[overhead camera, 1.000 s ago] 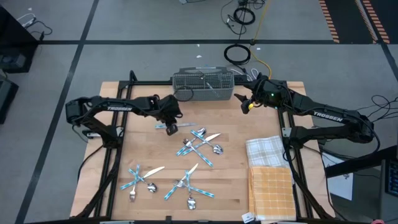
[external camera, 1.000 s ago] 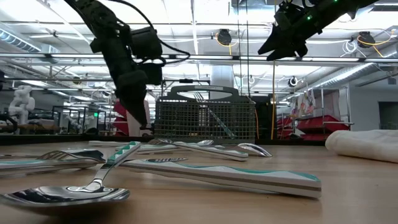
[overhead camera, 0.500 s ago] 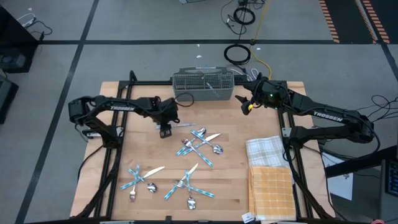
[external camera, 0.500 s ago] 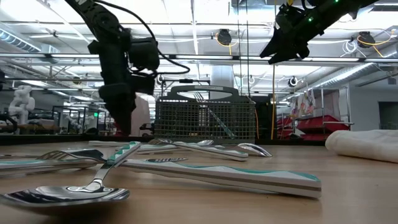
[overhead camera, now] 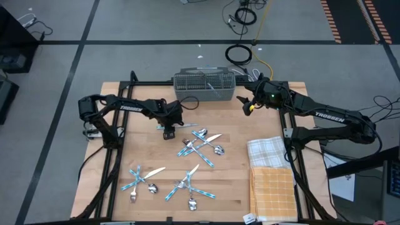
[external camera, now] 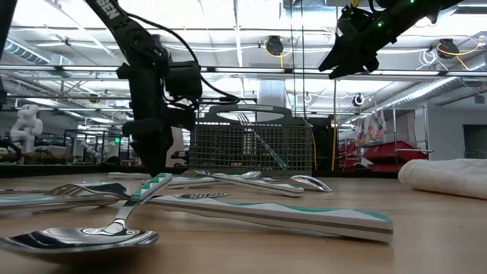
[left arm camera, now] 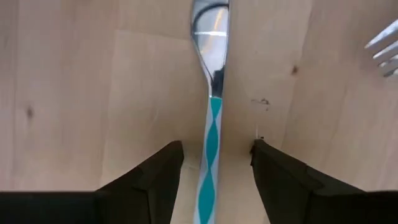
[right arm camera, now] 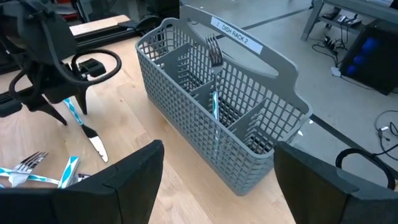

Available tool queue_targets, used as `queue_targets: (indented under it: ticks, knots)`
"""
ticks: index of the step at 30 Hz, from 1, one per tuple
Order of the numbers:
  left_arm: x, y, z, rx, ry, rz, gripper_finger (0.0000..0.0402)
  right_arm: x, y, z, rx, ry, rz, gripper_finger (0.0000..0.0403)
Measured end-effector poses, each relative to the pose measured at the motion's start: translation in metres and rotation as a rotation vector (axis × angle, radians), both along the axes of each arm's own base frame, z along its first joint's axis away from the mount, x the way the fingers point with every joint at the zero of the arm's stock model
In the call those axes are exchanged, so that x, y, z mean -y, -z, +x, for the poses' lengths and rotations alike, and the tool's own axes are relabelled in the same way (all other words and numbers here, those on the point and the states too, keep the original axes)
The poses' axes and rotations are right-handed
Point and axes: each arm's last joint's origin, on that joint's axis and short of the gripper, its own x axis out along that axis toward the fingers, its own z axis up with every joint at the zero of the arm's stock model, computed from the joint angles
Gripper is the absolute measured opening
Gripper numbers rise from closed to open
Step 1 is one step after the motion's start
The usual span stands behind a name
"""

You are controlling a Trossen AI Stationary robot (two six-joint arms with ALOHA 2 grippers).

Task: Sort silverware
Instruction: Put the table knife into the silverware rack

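Note:
Teal-handled silverware lies on the wooden table in three loose heaps (overhead camera: 201, 145), (overhead camera: 142, 180), (overhead camera: 189, 186). One knife (overhead camera: 179, 126) lies apart, flat on the wood below the grey mesh caddy (overhead camera: 204, 86). My left gripper (left arm camera: 214, 155) points straight down over this knife's handle (left arm camera: 210, 124), open, one finger on each side of it with a gap showing. My right gripper (overhead camera: 247, 104) hangs open and empty high above the table, beside the caddy's right end. A fork (right arm camera: 214, 50) stands in the caddy.
A white checked cloth (overhead camera: 269, 150) and an orange one (overhead camera: 273, 192) lie at the table's right. In the low view, spoons and knives (external camera: 228, 205) lie close to the near edge. Bare wood lies left of the lone knife.
My left gripper has swung from a slant to pointing straight down and has come down toward the table over the lone knife, while the arm's base has turned a little. The right arm has kept still.

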Motion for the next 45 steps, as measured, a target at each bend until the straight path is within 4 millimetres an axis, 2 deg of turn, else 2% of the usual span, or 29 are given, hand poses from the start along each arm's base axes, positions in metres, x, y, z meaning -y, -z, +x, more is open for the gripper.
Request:
queue_targets:
  ticks: [3, 8, 9, 15, 21, 30, 34, 39, 45]
  knots:
    - [0.003, 0.009, 0.004, -0.042, 0.041, 0.028, 0.0161, 0.0, 0.0, 0.0, 0.001, 0.001, 0.001, 0.0288]
    - [0.008, 0.009, 0.008, -0.041, 0.043, 0.087, 0.0036, 0.0, 0.0, 0.0, 0.001, 0.001, 0.002, 0.0288]
    - [0.009, 0.009, 0.008, -0.037, 0.028, 0.086, 0.0023, 0.0, 0.0, 0.0, 0.001, 0.001, 0.002, 0.0288]
    - [0.009, 0.008, 0.009, -0.022, -0.054, 0.081, 0.002, 0.0, 0.0, 0.0, 0.0, 0.001, 0.002, 0.0288]
    - [0.012, -0.014, 0.001, 0.046, -0.137, 0.063, 0.0015, 0.0, 0.0, 0.0, 0.0, 0.001, 0.002, 0.0288]
    - [0.013, -0.03, 0.0, 0.126, -0.263, 0.026, 0.0014, 0.0, 0.0, 0.0, 0.001, 0.001, 0.002, 0.0288]
    - [0.011, -0.045, 0.005, 0.261, -0.331, 0.035, 0.0014, 0.0, 0.0, 0.0, 0.001, 0.001, 0.002, 0.0288]
    - [0.007, -0.077, 0.012, 0.517, -0.405, 0.09, 0.0014, 0.0, 0.0, 0.0, 0.001, 0.001, 0.002, 0.0288]
    - [-0.006, -0.117, 0.008, 0.783, -0.515, 0.305, 0.0014, 0.0, 0.0, 0.0, 0.001, 0.001, 0.002, 0.0288]
